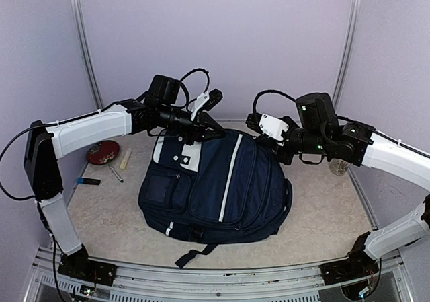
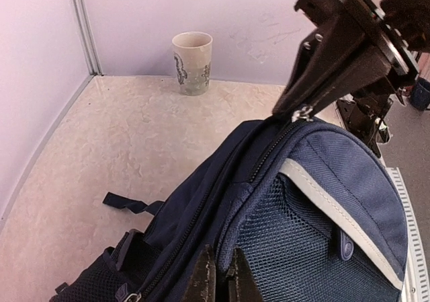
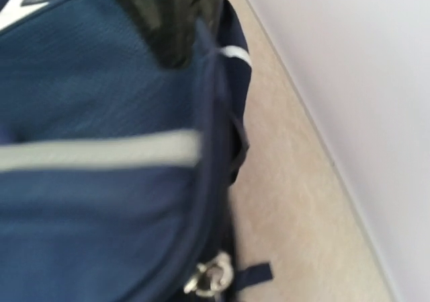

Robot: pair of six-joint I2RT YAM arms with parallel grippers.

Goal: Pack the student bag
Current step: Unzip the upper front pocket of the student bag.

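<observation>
- I am looking at the big dark navy cloth backpack (image 1: 222, 181) with a thin white stripe. It is standing up on the pale beige table (image 1: 322, 214), right under both claws.
- My left claw (image 2: 220, 275) is gripping tight, with almost no gap between its tips. The tips are pressing into the bag's cloth just beside a zip line. I think it is holding the bag down so it is not sliding.
- My right claw (image 2: 304, 108) is pinching too, on the bag's top edge right at the zip. A tiny silver bit is showing at its tips. I am guessing it is the zip pull, but it is too small to be sure.
- The claws are sitting near each other along one zip, one to hold and one to pull, I think.
- A white paper cup (image 2: 193, 63) is standing far beyond the left claw, by the wall.
- A round dark red dish (image 1: 103, 153) and a thin pen (image 1: 115, 174) are lying behind the left claw, well apart from the bag. They are probably waiting to go in.
</observation>
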